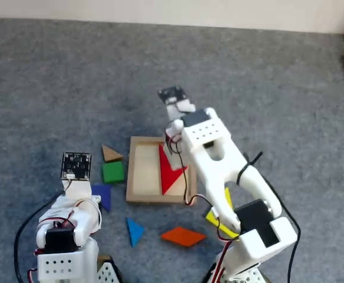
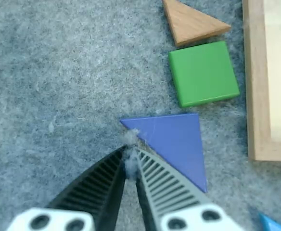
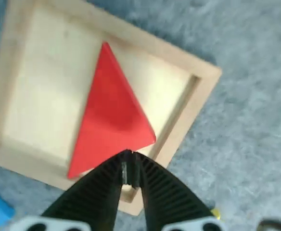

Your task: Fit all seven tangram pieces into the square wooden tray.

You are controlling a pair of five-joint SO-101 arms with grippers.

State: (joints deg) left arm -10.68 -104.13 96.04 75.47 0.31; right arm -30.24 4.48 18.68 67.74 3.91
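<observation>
The right gripper (image 3: 129,161) hangs over the right side of the square wooden tray (image 3: 169,57), claw pinched shut and empty, tips at an edge of the large red triangle (image 3: 111,110) inside, probably to nudge it into place; the left gripper (image 2: 129,156), likewise closed on nothing, sits at a corner of the dark blue triangle (image 2: 174,142), left of the tray and just near of the green square (image 2: 203,72).
</observation>
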